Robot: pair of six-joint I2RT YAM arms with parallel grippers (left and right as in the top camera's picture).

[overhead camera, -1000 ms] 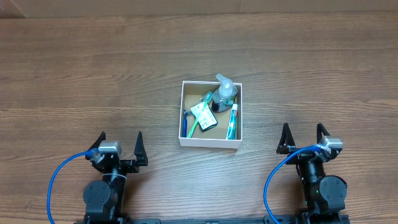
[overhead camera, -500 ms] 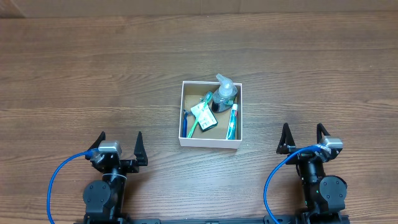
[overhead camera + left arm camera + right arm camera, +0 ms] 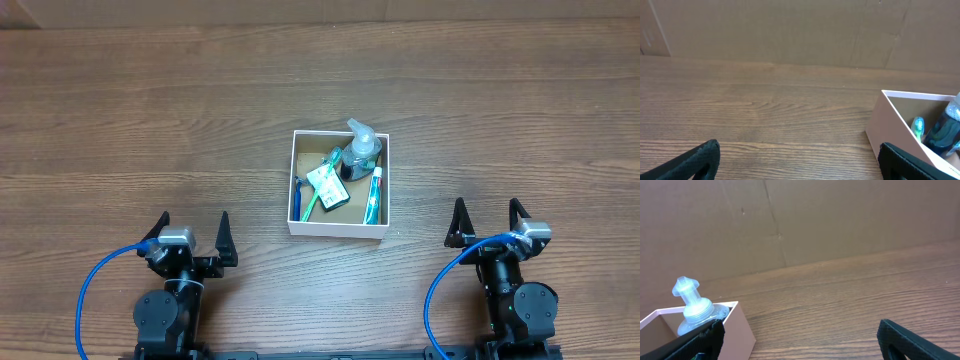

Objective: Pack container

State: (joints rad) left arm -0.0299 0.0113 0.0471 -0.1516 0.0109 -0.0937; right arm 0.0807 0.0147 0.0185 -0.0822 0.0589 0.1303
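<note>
Nothing has shifted: the container point(image 3: 336, 229) sits full of toiletries point(image 3: 328, 186), and the left tool point(image 3: 194, 216) at seven o'clock and right tool point(image 3: 487, 203) at five rest spread. Packing looks done.

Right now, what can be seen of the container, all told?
The container is a square, shallow, open-topped box with thin white walls and a brown, cardboard-looking inside. It sits flat on the wooden table, about mid-table and slightly skewed. Inside are a clear pump bottle at the far side, a toothpaste tube, a green toothbrush and a small packet. A blue razor also lies inside it.
</note>
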